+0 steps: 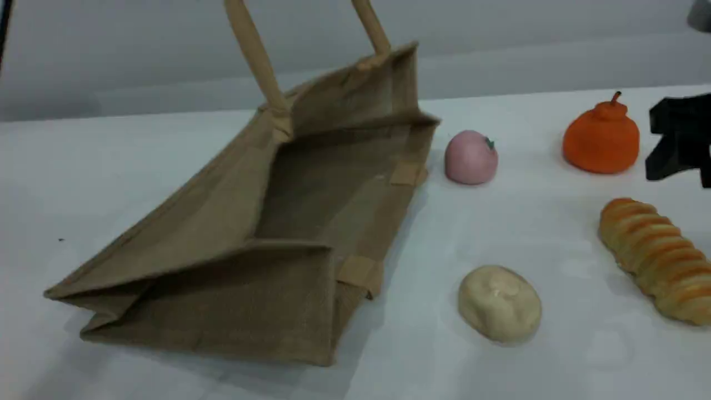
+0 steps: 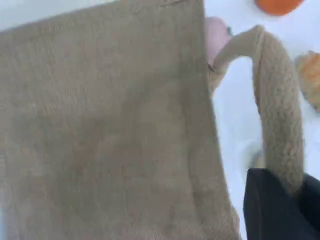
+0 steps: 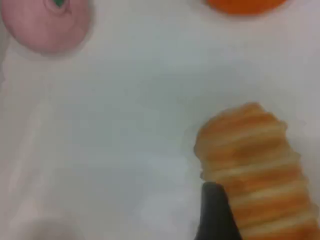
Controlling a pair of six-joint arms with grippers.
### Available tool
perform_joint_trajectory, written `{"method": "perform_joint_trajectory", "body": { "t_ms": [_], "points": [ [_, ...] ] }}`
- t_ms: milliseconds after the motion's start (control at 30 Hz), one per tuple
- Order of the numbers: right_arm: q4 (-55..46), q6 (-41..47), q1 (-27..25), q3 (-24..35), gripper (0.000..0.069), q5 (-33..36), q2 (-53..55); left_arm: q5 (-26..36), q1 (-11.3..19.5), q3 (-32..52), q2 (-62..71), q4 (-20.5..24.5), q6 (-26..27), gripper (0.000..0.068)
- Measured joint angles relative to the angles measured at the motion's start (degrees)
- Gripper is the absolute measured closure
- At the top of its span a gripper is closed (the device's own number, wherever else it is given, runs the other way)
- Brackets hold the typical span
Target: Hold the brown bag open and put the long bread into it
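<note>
The brown bag (image 1: 233,222) lies on its side at the left of the table, mouth facing right and gaping. One beige handle (image 1: 255,55) is pulled up past the top edge of the scene view. In the left wrist view my left gripper (image 2: 285,197) is shut on that handle (image 2: 280,110), beside the bag's wall (image 2: 100,130). The long bread (image 1: 655,258) lies at the right edge of the table. My right gripper (image 1: 680,139) hangs open behind its far end. One of its fingertips (image 3: 215,212) shows just behind the bread (image 3: 255,165), holding nothing.
A pink round fruit (image 1: 471,157) sits just right of the bag's mouth, and an orange fruit (image 1: 601,138) stands behind the bread. A pale cream round bun (image 1: 499,303) lies in front, between the bag and the bread.
</note>
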Motion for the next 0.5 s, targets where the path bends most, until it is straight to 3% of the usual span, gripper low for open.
{"method": "perform_joint_trajectory", "body": {
  "t_ms": [500],
  "points": [
    [0.01,-0.36,0.0,-4.53,0.0302,0.9,10.08,0.1,0.05,-2.09,-4.71,-0.21,1.71,0.0594]
  ]
}}
